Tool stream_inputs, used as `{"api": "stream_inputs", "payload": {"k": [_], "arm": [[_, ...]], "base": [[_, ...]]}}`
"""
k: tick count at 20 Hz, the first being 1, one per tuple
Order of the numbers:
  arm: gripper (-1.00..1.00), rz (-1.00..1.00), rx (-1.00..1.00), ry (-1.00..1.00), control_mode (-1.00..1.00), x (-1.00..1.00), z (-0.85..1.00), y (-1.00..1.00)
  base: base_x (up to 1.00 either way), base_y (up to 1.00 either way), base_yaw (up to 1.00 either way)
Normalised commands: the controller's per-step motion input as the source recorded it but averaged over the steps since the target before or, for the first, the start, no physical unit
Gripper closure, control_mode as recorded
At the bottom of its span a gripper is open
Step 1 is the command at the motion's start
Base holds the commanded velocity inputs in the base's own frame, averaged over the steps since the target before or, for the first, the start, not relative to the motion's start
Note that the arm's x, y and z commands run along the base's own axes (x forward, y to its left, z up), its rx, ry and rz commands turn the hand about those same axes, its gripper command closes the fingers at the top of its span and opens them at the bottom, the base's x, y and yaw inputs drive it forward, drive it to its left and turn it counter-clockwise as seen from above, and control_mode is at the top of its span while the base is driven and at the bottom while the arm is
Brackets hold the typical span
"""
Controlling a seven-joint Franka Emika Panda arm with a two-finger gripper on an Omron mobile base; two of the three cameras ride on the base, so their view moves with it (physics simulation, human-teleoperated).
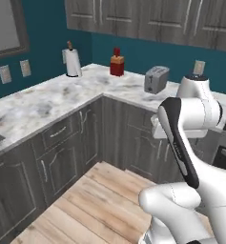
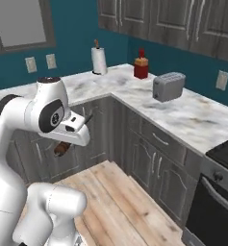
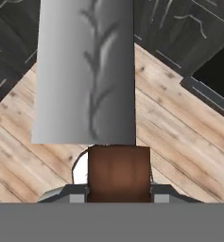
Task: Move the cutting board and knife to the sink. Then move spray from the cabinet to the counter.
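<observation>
Two runs of counter: the marble-patterned counter [image 1: 47, 100] bends round a corner under the teal wall, over grey cabinet fronts; in the right base view it [image 2: 192, 115] ends against a black stove [image 2: 223, 151].
Wall cabinets: grey wood-grain cabinet [image 1: 148, 19] doors with long silver handles hang shut above the counter.
Floor: light wooden floor [image 2: 125, 202] planks lie diagonally in front of the cabinet fronts; in the hand view the floor [image 3: 179, 142] lies under the blade.
Arm: the white arm is folded, elbow up, its hand held in the air over the floor, well apart from the counter.
Toaster: a grey toaster [image 2: 168, 86] stands on the counter right of the corner.
Paper towel: an upright white roll [image 1: 73, 62] stands near the corner by the wall.
Red bottle: a red bottle [image 1: 117, 63] stands against the wall between the roll and the toaster.
Knife: the knife [image 3: 87, 75] sticks out from the hand, its broad grey blade pointing away over the floor; in the right base view its reddish-brown handle end [image 2: 61, 149] shows under the hand.
Pincer: the pincer [image 3: 118, 196] is closed partway on the knife's handle, a finger tip pressing each side.
Outlets: pale wall plates [image 1: 14, 71] sit on the teal wall above the counter.
</observation>
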Motion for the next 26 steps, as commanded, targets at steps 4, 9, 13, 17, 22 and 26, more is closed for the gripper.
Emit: {"api": "stream_inputs", "payload": {"k": [4,9,13,17,22,26], "arm": [[1.00,0.00,0.00,0.00,1.00,0.00,0.00,0.00],[1.00,0.00,0.00,0.00,1.00,0.00,0.00,0.00],[1.00,0.00,0.00,0.00,1.00,0.00,0.00,0.00],[1.00,0.00,0.00,0.00,1.00,0.00,0.00,0.00],[1.00,0.00,0.00,0.00,1.00,0.00,0.00,0.00],[1.00,0.00,0.00,0.00,1.00,0.00,0.00,0.00]], "base": [[-0.11,1.00,0.55],[-0.02,0.91,0.70],[0.00,0.89,0.66],[0.00,0.70,0.38],[0.11,0.46,0.22],[0.40,0.51,0.19]]}}
